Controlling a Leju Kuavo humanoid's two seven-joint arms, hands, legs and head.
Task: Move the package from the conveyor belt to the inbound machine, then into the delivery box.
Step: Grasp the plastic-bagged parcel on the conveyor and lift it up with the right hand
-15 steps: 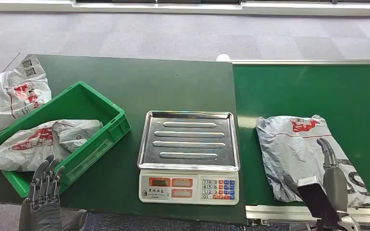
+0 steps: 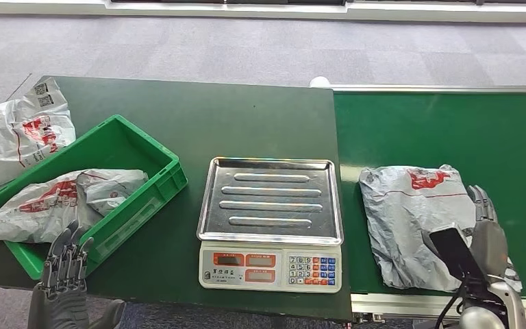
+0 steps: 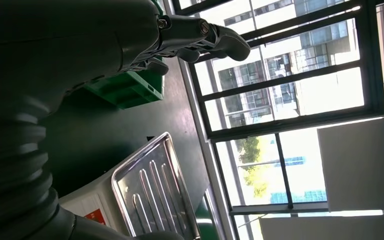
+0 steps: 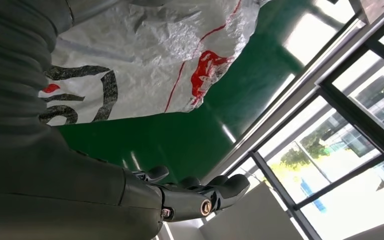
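Note:
A crumpled grey package with red print lies on the green conveyor belt, near its front edge. My right hand is at the package's right edge with its fingers stretched out, holding nothing. In the right wrist view the right hand is apart from the package. The weighing scale with its bare steel tray stands left of the belt. My left hand is open at the table's front edge, just before the green box, which holds another grey package.
A further grey package lies on the dark green table behind the box at the far left. The left wrist view looks past my left hand to the green box and the scale tray.
My right hand has moved right and farther out, from over the package to its right edge. The package has drifted slightly left. The left hand stays put.

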